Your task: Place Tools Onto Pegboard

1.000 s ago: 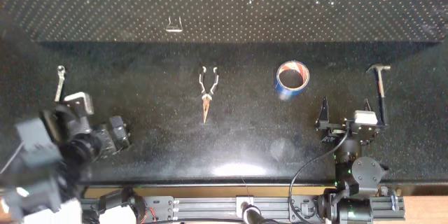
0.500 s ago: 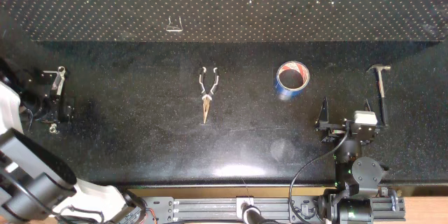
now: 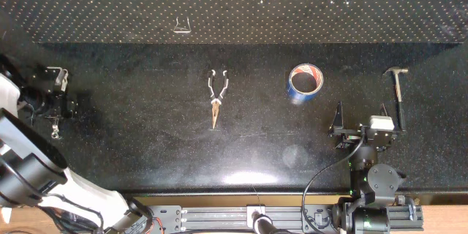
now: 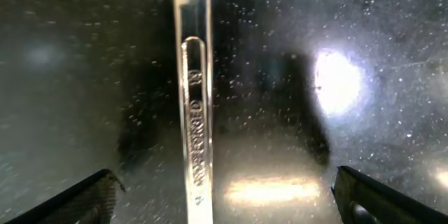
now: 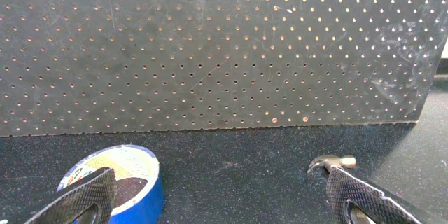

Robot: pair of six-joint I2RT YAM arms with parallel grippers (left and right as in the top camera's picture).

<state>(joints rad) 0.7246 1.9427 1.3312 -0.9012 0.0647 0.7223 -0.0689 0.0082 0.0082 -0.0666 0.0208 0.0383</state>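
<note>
Nearest, at the right of the dark table, the right gripper is held well above the surface with its jaws spread wide and nothing between them. Farther out at the far left edge, the left gripper sits just over the wrench. Its jaws are open, and the wrench's shiny handle lies on the table between the two fingers, touching neither. At the middle lie the pliers, tip pointing near. To their right is the blue tape roll, its hollow core dark. The hammer lies well to the right of the tape. Farthest stands the pegboard, with metal hooks set across it.
</note>
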